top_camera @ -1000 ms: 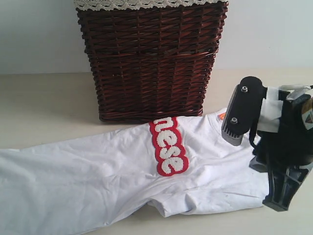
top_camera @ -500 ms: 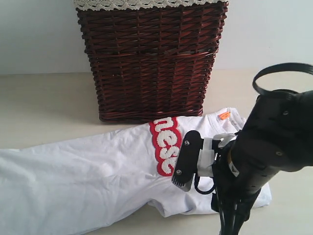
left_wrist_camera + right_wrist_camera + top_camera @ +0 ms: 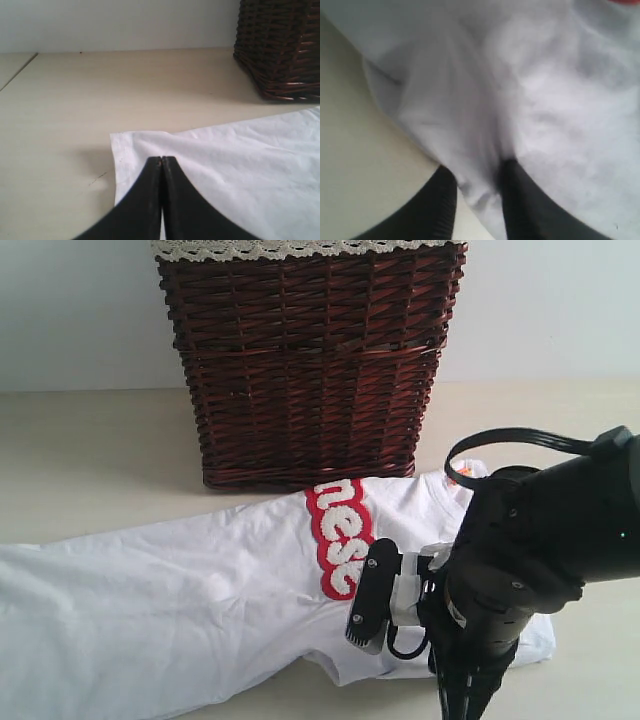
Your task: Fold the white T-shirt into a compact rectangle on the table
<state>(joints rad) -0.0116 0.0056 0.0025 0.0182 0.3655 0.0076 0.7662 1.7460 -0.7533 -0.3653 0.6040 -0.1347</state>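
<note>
The white T-shirt (image 3: 200, 580) lies spread lengthwise on the table (image 3: 90, 450) in front of the basket, its red band (image 3: 340, 535) with white letters facing up. My right gripper (image 3: 463, 700) points down at the shirt's near edge on the right. In the right wrist view this gripper (image 3: 475, 167) stands open, its two black fingers either side of a raised fold of the shirt (image 3: 545, 90). My left gripper (image 3: 162, 159) is shut with nothing between its tips, held well above the table and pointing out over the shirt's left part. It is outside the exterior view.
A tall dark brown wicker basket (image 3: 305, 360) with white lace trim stands right behind the shirt, also in the left wrist view as the basket (image 3: 280, 45). A white wall runs behind the table. Bare table (image 3: 75, 100) lies beyond the shirt's corner.
My right arm has swung in from the right edge, leftward and down, onto the shirt's near right part. The shirt and the basket have not moved.
</note>
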